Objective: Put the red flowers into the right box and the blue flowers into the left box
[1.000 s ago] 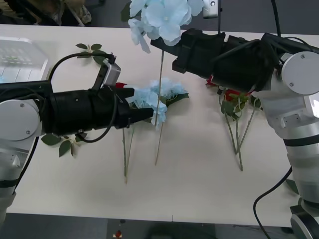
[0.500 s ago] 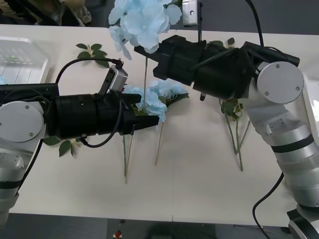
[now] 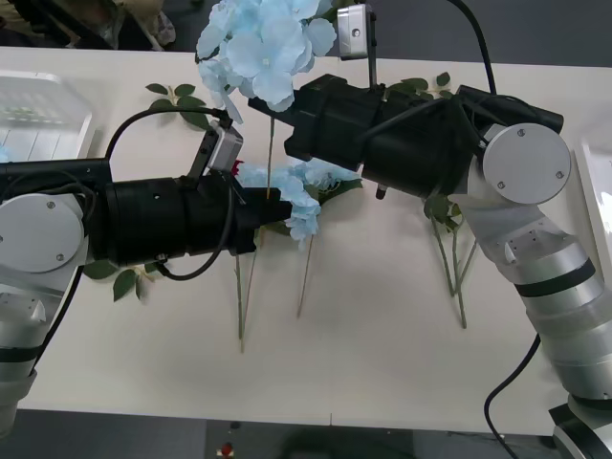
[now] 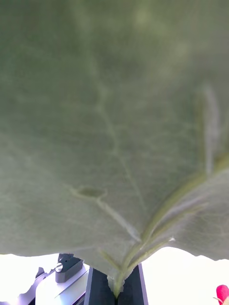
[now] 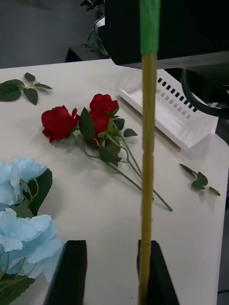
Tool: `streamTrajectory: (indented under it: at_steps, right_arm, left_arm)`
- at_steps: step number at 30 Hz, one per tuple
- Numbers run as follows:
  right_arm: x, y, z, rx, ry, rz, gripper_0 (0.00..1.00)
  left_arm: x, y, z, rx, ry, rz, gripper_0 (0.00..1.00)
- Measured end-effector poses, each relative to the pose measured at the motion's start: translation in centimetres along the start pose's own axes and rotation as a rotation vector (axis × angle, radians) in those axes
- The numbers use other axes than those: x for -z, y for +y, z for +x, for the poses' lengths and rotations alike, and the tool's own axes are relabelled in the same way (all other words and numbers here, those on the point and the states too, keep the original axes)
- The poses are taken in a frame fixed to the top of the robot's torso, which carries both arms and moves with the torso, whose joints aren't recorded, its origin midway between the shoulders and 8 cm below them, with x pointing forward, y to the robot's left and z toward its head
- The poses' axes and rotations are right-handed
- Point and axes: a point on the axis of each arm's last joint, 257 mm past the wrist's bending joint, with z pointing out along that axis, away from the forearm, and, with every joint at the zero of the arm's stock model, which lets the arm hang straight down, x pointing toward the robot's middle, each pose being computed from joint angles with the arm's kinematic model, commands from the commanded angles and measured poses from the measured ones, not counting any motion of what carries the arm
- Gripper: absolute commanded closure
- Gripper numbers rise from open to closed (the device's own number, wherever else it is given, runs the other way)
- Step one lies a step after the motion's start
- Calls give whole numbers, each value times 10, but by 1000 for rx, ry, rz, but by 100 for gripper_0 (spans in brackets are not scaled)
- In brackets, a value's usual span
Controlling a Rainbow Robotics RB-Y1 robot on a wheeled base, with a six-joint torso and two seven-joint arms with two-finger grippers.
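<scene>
My right gripper is shut on the stem of a pale blue flower and holds it upright above the table's far middle. In the right wrist view its black fingers pinch the stem under a big green leaf. That stem hangs between the fingers of my left gripper, which is closing. My left gripper is at the blue flowers lying mid-table. The red flowers lie right of them, their blooms behind my right arm and their stems showing. The left box is far left. The right box is at the right edge.
Loose green leaf sprigs lie at the back left, more leaves under my left arm, and another sprig behind my right arm. A small sprig lies near the white slotted tray.
My right arm has carried the lifted blue flower to the left, so its stem now hangs between my left gripper's fingers. My left gripper has moved a little to the right and is closing.
</scene>
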Motion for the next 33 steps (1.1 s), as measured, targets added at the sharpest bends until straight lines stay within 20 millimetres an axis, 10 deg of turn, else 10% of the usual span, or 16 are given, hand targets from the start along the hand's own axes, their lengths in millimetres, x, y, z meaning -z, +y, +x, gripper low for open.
streamTrajectory:
  at_steps: [8, 10, 14, 24, 33]
  right_arm:
    - [0, 0, 0, 0, 0, 0, 100]
    - [0, 0, 0, 0, 0, 0, 49]
    - [0, 0, 0, 2, 1, 1, 10]
    - [0, -4, 2, 17, 8, 14, 0]
    - [13, -3, 7, 27, 70, -11, 0]
  left_arm:
    - [0, 0, 0, 0, 0, 0, 100]
    - [0, 0, 0, 0, 0, 0, 100]
    - [1, 1, 0, -2, 1, -5, 100]
    - [34, 36, -5, -26, 13, -82, 100]
    - [102, 86, -28, -69, 17, -207, 100]
